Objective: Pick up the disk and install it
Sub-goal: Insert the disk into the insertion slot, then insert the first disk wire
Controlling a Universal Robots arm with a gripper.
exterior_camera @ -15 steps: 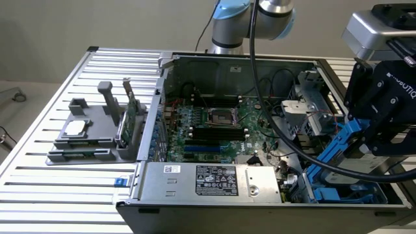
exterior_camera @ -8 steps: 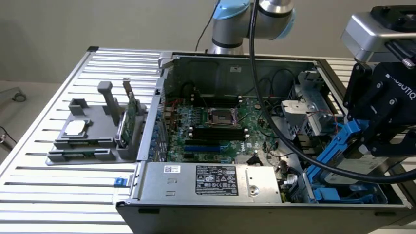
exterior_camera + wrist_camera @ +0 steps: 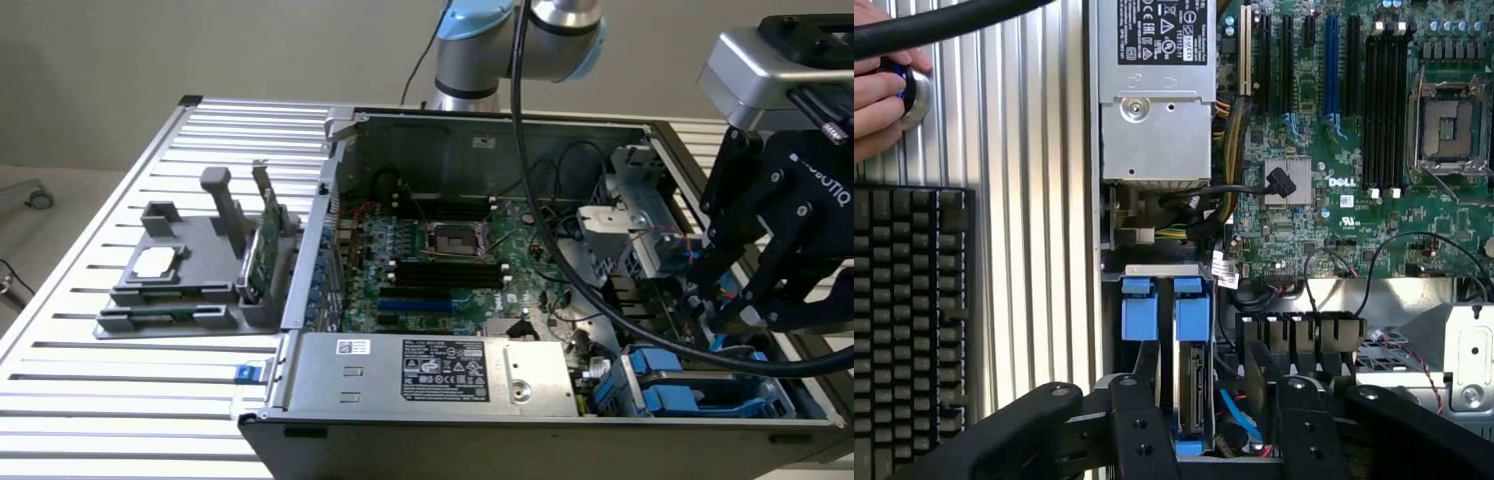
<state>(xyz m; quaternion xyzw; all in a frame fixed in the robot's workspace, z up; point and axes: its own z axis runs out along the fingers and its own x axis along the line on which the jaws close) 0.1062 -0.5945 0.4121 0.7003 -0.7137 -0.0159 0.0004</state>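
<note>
The disk [image 3: 1194, 385] stands on edge in the drive bay [image 3: 694, 390] at the near corner of the open computer case, on the exterior view's right. Its blue carrier rail [image 3: 1192, 315] sits beside a second blue carrier [image 3: 1139, 312]. My gripper [image 3: 1219, 400] hangs straight over the bay, and its fingers [image 3: 1142, 425] straddle the disk. One finger lies close along the disk and the other stands well off it, so the jaws are open. In the exterior view the gripper [image 3: 731, 318] reaches down into that corner of the case.
The case holds a green motherboard [image 3: 441, 255] and a silver power supply [image 3: 427, 370]. A thick black cable [image 3: 561, 250] hangs across it. On the exterior view's left, a grey fixture [image 3: 200, 280] carries a green card and a chip. A hand [image 3: 879, 95] rests by a keyboard [image 3: 909, 330].
</note>
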